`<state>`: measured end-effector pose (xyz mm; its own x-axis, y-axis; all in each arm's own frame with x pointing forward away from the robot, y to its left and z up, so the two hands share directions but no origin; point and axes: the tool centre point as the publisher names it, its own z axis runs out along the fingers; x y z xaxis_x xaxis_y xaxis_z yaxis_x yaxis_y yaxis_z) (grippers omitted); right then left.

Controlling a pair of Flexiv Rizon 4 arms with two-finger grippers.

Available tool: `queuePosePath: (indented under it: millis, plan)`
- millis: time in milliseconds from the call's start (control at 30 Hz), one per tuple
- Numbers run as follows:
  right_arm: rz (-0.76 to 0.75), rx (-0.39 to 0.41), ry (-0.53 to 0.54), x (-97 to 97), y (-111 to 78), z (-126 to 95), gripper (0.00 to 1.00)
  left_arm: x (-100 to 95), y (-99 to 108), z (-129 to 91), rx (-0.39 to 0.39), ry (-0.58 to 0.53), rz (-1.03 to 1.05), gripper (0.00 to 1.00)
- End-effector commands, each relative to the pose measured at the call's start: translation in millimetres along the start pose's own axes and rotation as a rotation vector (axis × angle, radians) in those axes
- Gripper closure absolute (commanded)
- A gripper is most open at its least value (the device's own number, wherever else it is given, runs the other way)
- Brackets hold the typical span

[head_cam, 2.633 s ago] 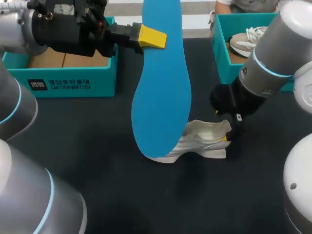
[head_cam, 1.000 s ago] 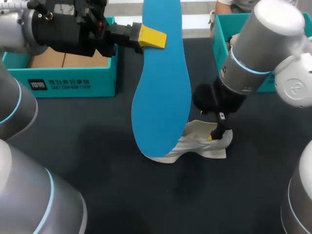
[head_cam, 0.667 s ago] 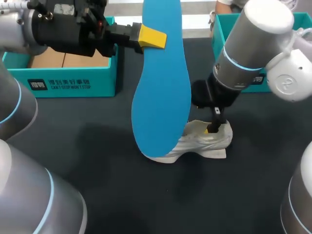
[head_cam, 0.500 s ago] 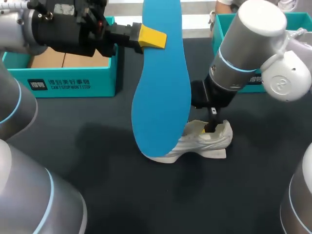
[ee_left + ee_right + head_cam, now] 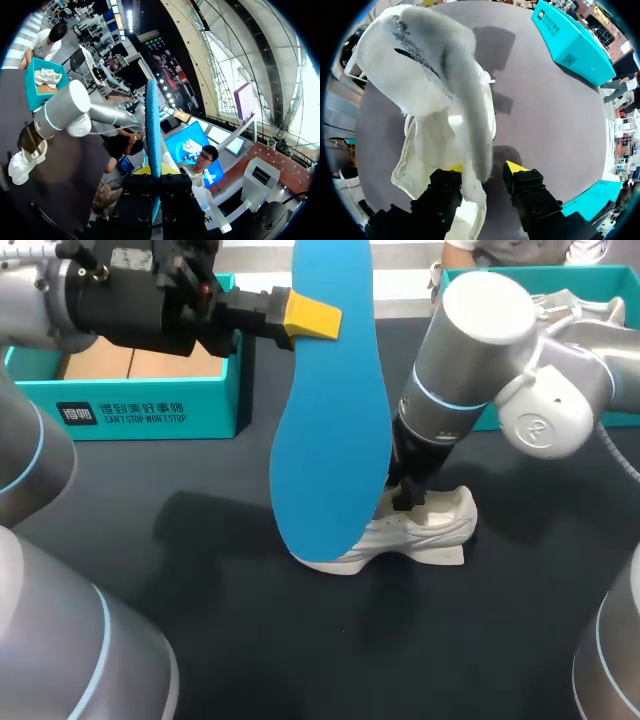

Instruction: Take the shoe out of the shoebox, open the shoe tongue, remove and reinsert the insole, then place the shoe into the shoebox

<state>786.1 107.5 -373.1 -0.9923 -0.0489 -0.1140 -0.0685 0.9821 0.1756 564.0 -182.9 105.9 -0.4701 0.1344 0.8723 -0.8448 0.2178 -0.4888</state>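
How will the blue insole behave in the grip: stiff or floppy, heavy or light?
Probably fairly stiff: the insole stays level in the left gripper and looks flat edge-on in the left wrist view. Likely light, since one two-finger pinch carries it. Its free end may swing if bumped.

Shoe: sat on the counter, its edge between the right claw's fingers.
Insole: level in the left claw, left of the shoe.
Shoebox: back left.
Second shoebox: back right.
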Motion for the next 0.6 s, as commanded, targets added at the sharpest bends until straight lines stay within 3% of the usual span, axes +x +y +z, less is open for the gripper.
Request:
queuePosePath:
  millis: [33,167,200,233,400,533,600]
  plan:
    - [0.001,0.001,-0.003,2.6,-1.6,6.2,0.7,-1.1,-0.6,1.2,-0.001,0.001,0.0,1.0]
    - [0.004,0.001,-0.004,3.2,-2.1,9.3,0.79,-1.1,-0.6,1.2,-0.001,0.001,0.0,1.0]
    - [0.004,0.002,-0.003,3.6,-1.7,10.5,0.84,-1.1,-0.6,1.2,-0.001,0.001,0.0,1.0]
    - [0.004,0.001,-0.002,4.5,-1.4,11.7,1.0,-1.1,-0.6,1.2,-0.001,0.001,0.0,1.0]
    - [0.027,0.006,0.0,9.9,-1.1,14.3,1.0,-1.1,-0.6,1.2,-0.001,0.001,0.0,1.0]
    - [0.116,0.034,0.025,13.9,-1.5,-6.1,1.0,-1.1,-0.6,1.2,-0.001,0.001,0.0,1.0]
    - [0.189,0.118,0.027,18.1,-2.9,-16.0,1.0,-1.1,-0.6,1.2,-0.001,0.001,0.0,1.0]
